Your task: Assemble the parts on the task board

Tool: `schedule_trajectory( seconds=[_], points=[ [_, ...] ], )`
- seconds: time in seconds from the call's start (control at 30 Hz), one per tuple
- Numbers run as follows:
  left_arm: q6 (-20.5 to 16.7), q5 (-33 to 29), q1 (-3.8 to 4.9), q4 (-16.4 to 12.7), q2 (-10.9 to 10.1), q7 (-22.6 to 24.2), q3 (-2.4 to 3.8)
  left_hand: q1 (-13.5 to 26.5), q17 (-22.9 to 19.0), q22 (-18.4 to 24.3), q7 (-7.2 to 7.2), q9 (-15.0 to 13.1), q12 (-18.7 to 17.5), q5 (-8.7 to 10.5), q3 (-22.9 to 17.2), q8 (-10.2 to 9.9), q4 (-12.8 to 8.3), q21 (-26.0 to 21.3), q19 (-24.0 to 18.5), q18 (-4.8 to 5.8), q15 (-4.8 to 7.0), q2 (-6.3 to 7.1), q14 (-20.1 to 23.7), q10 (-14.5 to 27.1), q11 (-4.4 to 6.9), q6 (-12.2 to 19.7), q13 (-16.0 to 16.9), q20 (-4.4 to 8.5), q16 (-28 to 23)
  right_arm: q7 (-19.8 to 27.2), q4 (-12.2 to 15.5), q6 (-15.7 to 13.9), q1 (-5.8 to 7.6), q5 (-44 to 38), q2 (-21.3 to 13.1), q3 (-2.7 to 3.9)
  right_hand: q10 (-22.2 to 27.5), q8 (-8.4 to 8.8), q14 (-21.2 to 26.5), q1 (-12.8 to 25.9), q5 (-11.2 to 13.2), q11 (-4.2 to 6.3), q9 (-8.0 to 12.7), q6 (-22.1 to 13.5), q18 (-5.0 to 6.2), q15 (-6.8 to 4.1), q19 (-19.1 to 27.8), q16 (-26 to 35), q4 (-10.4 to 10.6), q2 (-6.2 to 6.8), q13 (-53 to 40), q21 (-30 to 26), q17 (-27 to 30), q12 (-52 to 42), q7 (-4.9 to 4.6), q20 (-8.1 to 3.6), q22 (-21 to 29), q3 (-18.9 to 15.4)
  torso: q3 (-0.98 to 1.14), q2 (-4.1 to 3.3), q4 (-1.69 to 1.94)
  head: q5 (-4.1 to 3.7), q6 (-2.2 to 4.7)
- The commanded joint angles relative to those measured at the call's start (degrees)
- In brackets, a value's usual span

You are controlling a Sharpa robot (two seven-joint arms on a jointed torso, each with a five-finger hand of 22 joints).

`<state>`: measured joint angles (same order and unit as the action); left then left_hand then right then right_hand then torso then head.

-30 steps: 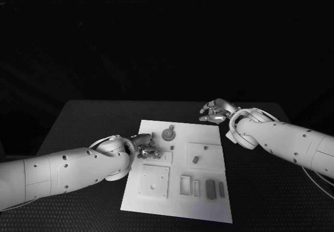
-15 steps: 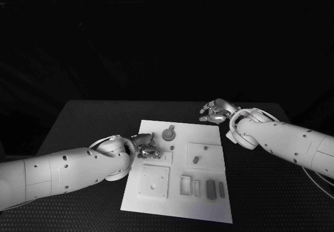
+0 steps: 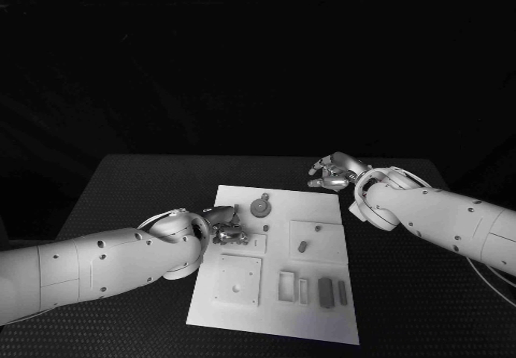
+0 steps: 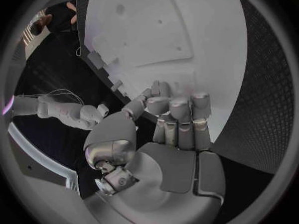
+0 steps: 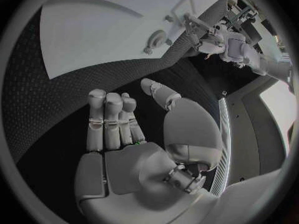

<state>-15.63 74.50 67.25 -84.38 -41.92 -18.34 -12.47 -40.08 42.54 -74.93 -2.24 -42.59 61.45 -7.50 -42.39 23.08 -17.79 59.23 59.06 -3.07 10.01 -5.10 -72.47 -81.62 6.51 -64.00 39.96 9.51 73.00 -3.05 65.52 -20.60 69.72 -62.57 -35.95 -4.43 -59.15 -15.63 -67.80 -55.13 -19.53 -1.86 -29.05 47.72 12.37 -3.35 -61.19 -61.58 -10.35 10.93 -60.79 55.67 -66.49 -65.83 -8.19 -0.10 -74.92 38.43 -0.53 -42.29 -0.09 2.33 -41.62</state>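
Observation:
The white task board [image 3: 323, 220] lies in the middle of the black table. On it are a round grey part with a tab [image 3: 262, 205], a small peg [image 3: 302, 245] in a square recess, and two narrow bars [image 3: 325, 289] near the front edge. My left hand [image 3: 224, 228] hovers over the board's left edge, fingers curled down toward it. The left wrist view shows this hand [image 4: 171, 124] curled with nothing visible in it. My right hand [image 3: 333, 173] hovers beyond the board's far right corner, fingers curled and holding nothing [image 5: 121, 129].
A raised square plate [image 3: 236, 280] and a rectangular frame [image 3: 286, 286] sit at the board's front. Black table surface [image 3: 129, 186] surrounds the board on every side. In the right wrist view the board [image 5: 93, 35] carries the round part [image 5: 156, 39].

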Motion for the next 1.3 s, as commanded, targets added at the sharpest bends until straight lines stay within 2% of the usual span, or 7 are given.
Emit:
schedule_trajectory(
  seconds=[0.03, 0.37, 1.3],
  points=[
    [-1.8, 0.6, -0.01, -0.3, 0.0, 0.9, 0.0, -1.1, 0.0, -1.0, 3.87, 0.0, 0.2, -0.2, -1.5, 0.4, 1.0, 0.2, -0.4, -0.85, -0.11, -0.32, -0.1, 1.8, 1.39, -8.1, -0.1, 5.32, 0.2, 0.4, 0.1, 0.5, -0.02, -0.1, 0.0, 0.01, 6.4, -0.15, 0.4, 0.6, -0.2, -0.92, 0.1, 1.3, 2.63, -0.05, -0.2, -0.3, -0.1, -0.01, 0.1, -0.2, 0.1, -0.3, -0.96, -0.17, -1.0, -0.4, -0.02, -0.01, 0.05, -0.09, -0.08],
    [-2.9, 2.0, -0.02, -0.7, -0.1, 1.3, -0.03, -1.4, 0.0, -1.0, 3.92, 0.0, 0.3, -0.3, -1.6, 0.4, 1.0, 0.3, -0.4, -0.9, -0.12, -0.11, -0.1, 1.8, 1.45, -8.1, -0.1, 5.35, 0.3, 0.4, 0.1, 0.5, -0.02, -0.1, -0.1, 0.01, 6.4, -0.16, 0.4, 0.6, -0.2, -0.91, 0.1, 1.3, 2.63, -0.05, -0.2, -0.3, -0.1, -0.02, 0.1, -0.2, 0.1, -0.3, -0.95, -0.17, -1.0, -0.4, 0.0, -0.02, 0.03, -0.17, -0.14],
    [0.9, 1.9, -0.18, 0.4, 0.6, -0.1, -0.12, -1.6, -0.1, -1.0, 3.89, 0.1, 0.2, 0.54, -1.4, 0.4, 1.1, 0.4, -0.3, -0.9, -0.13, 0.17, -0.1, 1.8, 1.43, -8.1, -0.2, 5.31, 0.2, 0.3, 0.2, 0.5, -0.02, -0.2, -0.1, 0.01, 6.3, -0.17, 0.4, 0.6, -0.3, -0.9, 0.1, 1.3, 2.63, -0.06, -0.3, -0.3, -0.1, -0.04, 0.1, -0.2, 0.1, -0.4, -0.94, -0.19, -1.0, -0.4, -0.01, -0.02, 0.02, -0.12, -0.2]
  ],
)
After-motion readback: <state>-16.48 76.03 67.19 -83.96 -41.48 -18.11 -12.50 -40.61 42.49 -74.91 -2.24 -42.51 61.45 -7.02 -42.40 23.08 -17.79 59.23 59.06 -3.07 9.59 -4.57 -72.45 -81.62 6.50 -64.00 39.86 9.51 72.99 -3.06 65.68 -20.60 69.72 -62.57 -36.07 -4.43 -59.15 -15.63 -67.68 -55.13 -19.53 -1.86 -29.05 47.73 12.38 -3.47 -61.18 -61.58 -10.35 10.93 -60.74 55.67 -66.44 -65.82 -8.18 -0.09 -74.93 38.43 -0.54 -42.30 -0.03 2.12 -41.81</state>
